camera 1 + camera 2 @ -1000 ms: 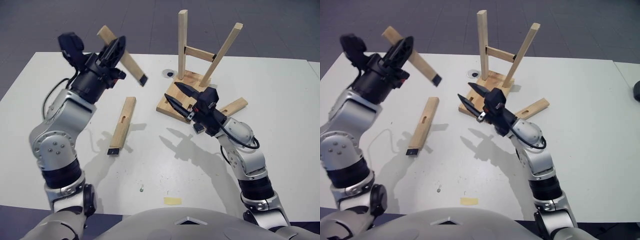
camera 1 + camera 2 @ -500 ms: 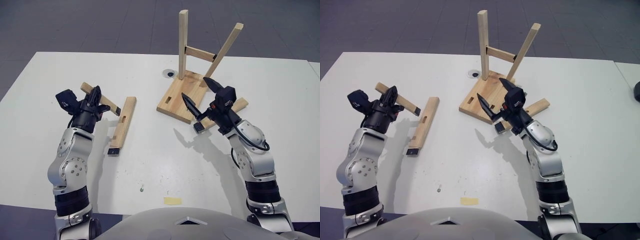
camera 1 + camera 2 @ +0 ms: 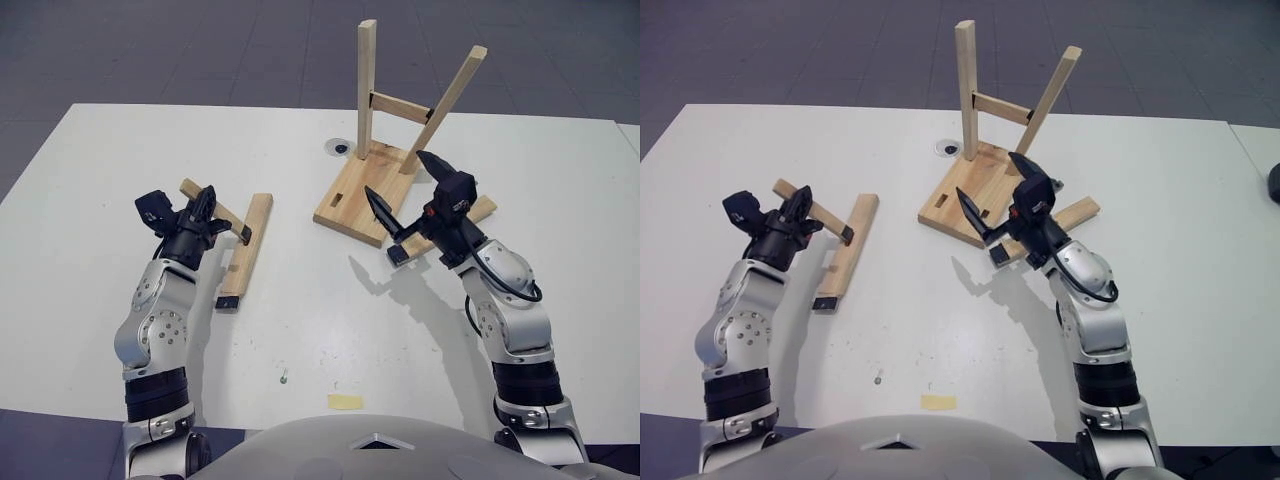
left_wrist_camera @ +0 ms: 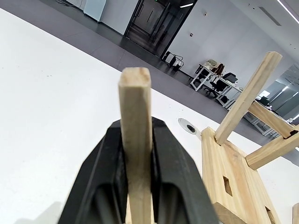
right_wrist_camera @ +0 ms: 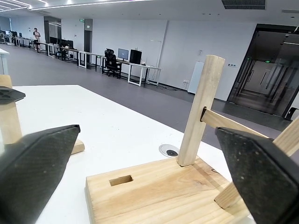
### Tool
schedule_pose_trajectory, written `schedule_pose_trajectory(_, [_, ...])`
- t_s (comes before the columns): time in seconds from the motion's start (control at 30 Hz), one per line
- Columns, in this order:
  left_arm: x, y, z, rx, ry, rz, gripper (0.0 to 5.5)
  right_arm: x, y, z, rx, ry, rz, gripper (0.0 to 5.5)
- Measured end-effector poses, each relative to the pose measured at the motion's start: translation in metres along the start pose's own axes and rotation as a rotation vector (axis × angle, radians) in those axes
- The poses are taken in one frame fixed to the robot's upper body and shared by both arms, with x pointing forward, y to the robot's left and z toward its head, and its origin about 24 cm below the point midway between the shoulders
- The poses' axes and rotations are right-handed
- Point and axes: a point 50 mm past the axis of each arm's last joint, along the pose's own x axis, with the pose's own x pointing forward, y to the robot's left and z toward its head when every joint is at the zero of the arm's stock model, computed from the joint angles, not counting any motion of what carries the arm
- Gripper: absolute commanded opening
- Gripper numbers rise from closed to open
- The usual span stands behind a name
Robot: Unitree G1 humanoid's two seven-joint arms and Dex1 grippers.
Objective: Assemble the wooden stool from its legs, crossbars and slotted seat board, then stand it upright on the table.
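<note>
Wooden crossbar point(image 4: 135, 116) sits gripped between left jaws, beside a leg point(image 3: 246, 250).

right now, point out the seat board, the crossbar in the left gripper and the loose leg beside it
seat board point(image 3: 362, 190), left eye view, bare face
held crossbar point(image 4: 136, 119), left wrist view, shaft below its tip
loose leg point(image 3: 246, 252), left eye view, mid shaft

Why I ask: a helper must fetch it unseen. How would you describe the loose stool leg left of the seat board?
On the white table, look left of the seat board with two legs standing up. The loose leg lies flat, black cap toward the robot; its neighbour, the held crossbar, sits in the left tool.
</note>
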Motion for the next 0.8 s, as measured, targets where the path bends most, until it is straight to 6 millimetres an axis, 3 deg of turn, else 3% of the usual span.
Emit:
schedule_pose_trajectory(0.53, [-0.009,0.004,0.004,0.036,-0.009,0.021,0.42,0.003,0.004,-0.004,0.005,0.010,0.019,5.40])
schedule_pose_trajectory(0.8, [-0.003,-0.003,-0.007,0.155,-0.001,-0.026,0.42,0.005,0.004,-0.003,0.006,0.000,0.019,5.40])
